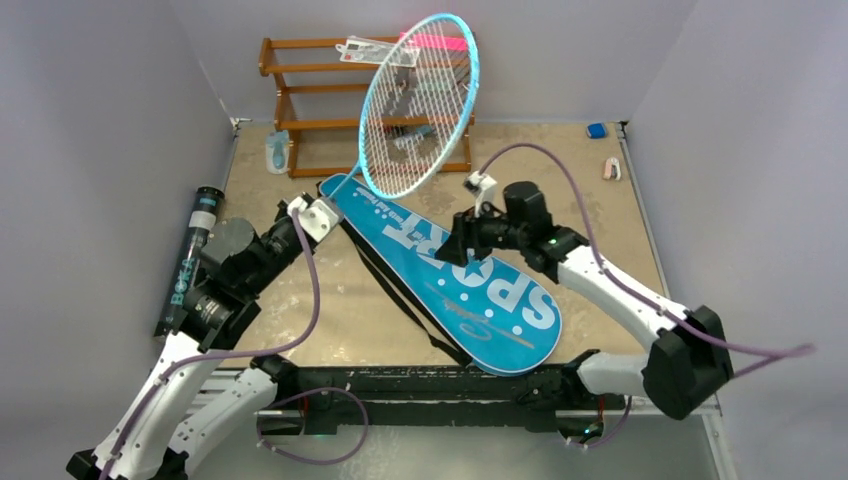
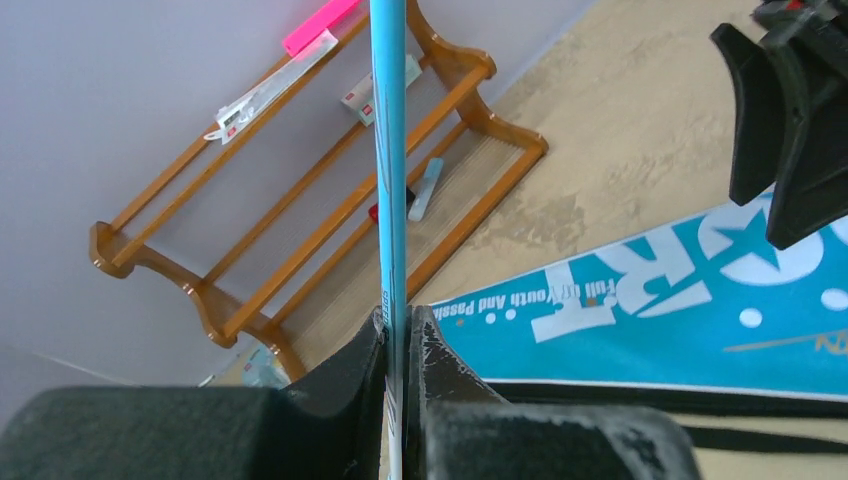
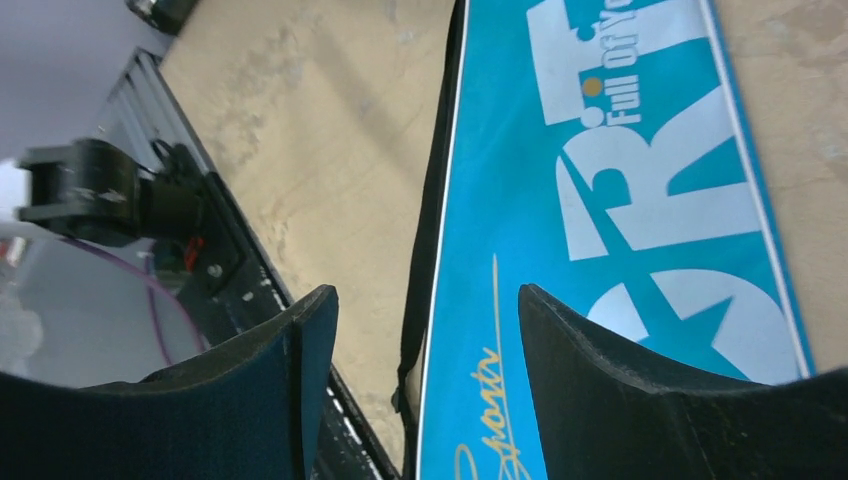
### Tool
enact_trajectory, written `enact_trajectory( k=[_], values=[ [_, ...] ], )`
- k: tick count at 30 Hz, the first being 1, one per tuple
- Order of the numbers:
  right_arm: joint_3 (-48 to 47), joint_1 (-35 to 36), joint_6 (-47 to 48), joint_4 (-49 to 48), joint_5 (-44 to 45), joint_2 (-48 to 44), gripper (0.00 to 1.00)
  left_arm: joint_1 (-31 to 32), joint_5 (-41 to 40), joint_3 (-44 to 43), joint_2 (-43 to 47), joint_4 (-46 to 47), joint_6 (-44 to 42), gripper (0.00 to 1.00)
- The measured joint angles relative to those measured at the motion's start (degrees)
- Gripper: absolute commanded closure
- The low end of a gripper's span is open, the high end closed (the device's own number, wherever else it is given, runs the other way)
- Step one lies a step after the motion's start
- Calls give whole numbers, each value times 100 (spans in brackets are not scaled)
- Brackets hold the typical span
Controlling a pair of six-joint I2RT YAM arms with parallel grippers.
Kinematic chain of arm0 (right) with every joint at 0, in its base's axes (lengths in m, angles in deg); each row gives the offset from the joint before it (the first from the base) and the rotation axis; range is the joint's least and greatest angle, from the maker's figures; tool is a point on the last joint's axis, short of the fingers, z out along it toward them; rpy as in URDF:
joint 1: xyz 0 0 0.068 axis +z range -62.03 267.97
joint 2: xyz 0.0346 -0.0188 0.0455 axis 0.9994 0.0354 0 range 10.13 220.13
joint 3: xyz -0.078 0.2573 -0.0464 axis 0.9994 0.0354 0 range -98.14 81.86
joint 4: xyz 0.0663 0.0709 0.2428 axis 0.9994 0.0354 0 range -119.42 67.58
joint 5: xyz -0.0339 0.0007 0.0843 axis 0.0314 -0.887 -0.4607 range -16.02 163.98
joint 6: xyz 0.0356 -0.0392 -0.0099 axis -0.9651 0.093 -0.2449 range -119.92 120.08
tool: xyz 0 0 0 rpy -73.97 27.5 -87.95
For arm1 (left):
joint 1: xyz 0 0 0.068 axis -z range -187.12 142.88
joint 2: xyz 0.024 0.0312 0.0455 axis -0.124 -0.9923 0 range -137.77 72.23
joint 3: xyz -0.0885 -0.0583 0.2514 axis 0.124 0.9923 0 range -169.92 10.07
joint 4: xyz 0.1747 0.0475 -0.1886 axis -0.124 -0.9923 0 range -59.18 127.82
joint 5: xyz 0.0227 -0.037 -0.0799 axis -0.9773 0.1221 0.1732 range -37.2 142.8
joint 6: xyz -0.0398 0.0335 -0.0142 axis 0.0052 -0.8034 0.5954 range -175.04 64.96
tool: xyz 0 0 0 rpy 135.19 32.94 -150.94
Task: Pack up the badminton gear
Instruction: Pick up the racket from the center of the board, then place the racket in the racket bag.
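The left arm (image 1: 240,262) is folded at the elbow, and its left gripper (image 2: 402,325) is closed tightly on the thin shaft of the light-blue-framed racket (image 1: 415,120), which points up, tilted, its head in the air before the brown wooden rack (image 1: 300,90). The right arm (image 1: 612,285) reaches leftward; the right gripper (image 3: 425,300) hangs with fingers (image 3: 600,385) wide apart, holding nothing, over the blue racket-shaped bag lettered "SPORT" (image 1: 480,300), flat on the table (image 1: 600,215). The long black tube (image 1: 192,255) lies at the left edge.

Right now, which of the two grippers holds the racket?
The left gripper, shut on the racket at its shaft; the right gripper is open and empty over the blue bag.
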Motion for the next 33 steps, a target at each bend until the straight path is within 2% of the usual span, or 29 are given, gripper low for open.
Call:
enact_trajectory(
  k=[11,22,27,28,30,31,32,33],
  values=[
    [-424,1766,717,-507,1982,1937,26,2,376,66,750,-308,-811,100],
    [-1241,2914,1325,-772,4050,3421,36,2,463,-4,990,-811,-1250,100],
    [-1281,2997,1445,-748,4815,3685,46,2,507,-4,1016,-901,-1370,100],
    [-1281,2997,1458,-741,4929,3716,51,2,525,-4,1016,-916,-1390,100],
    [-1281,2994,1502,-748,5134,3738,70,2,566,-4,1016,-944,-1403,100],
    [-1272,2990,1521,-745,5215,3729,83,2,588,-2,1016,-962,-1405,100],
    [-1237,2992,1543,-765,5263,3698,89,2,601,-2,1016,-973,-1408,100],
    [-1172,2999,1567,-800,5307,3641,91,2,612,-2,1016,-979,-1416,100]
  ],
)
